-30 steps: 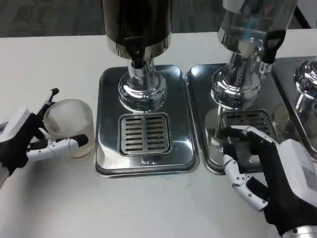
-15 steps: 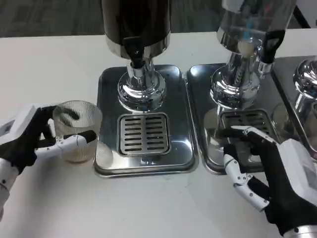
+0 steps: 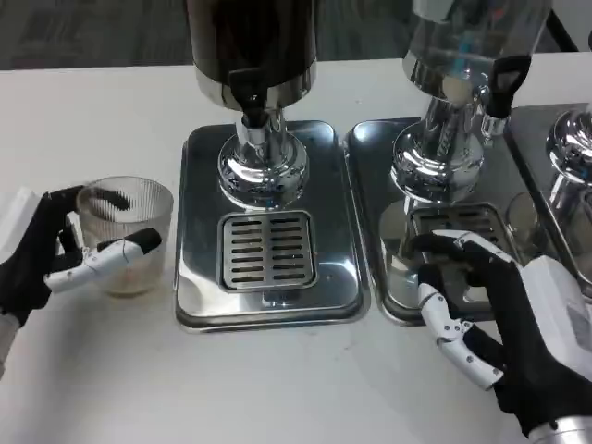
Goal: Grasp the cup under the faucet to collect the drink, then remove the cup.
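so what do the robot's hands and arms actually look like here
Left hand: white back plate at the picture's edge, black palm, white fingers with black tips. Right hand: larger in view, white back, black palm and white-and-black segmented fingers, with a bit of silver forearm at the bottom right corner.

Left robot hand [image 3: 42,259] curled in a grip; right robot hand [image 3: 504,319] partly open, palm sideways

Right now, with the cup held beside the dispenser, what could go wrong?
1. The left hand holds the ribbed clear cup on the table, left of the drip tray. Sliding it sideways could catch the tray's raised edge and tip the cup.
2. The faucet hangs over the grate; a cup placed off centre may miss the drink.
3. The right hand rests at the neighbouring tray and could bump that dispenser.
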`<state>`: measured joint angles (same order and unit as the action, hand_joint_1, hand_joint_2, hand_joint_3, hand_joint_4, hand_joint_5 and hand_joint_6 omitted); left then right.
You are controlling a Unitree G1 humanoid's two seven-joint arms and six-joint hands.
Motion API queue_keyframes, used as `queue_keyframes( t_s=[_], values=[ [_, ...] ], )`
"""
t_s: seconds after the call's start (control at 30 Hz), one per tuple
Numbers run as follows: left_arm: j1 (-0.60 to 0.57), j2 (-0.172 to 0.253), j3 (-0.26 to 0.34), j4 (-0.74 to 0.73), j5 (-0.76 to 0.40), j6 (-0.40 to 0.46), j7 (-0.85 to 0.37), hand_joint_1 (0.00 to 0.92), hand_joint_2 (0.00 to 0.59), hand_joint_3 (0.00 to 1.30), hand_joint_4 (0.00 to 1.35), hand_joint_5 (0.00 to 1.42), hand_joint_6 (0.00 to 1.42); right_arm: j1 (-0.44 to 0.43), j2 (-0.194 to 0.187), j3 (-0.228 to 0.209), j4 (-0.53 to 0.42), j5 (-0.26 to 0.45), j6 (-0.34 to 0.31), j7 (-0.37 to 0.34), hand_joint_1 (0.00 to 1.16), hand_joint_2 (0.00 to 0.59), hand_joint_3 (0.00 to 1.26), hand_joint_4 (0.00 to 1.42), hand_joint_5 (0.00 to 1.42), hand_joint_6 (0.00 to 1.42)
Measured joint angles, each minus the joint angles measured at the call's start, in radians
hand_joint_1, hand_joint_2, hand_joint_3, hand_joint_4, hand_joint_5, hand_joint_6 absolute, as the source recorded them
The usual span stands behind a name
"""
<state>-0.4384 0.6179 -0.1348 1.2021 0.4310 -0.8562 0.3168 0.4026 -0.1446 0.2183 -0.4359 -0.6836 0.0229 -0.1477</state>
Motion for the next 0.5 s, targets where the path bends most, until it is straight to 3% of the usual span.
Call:
queue_keyframes(
  t_s=[0.23, 0.5],
  values=[
    [0.004, 0.004, 0.014, -0.024, -0.017, -0.031, -0.008, 0.293, 0.215, 0.71, 0.79, 1.17, 1.42, -0.008, 0.0, 0.002, 0.005, 0.004, -0.001, 0.0, 0.37, 0.469, 0.4, 0.32, 0.29, 0.39],
    [-0.024, -0.06, -0.021, -0.032, 0.001, -0.022, -0.052, 0.294, 0.21, 0.69, 0.78, 1.16, 1.42, -0.005, 0.007, 0.001, 0.003, 0.004, -0.001, -0.003, 0.37, 0.47, 0.4, 0.32, 0.29, 0.38]
  ],
)
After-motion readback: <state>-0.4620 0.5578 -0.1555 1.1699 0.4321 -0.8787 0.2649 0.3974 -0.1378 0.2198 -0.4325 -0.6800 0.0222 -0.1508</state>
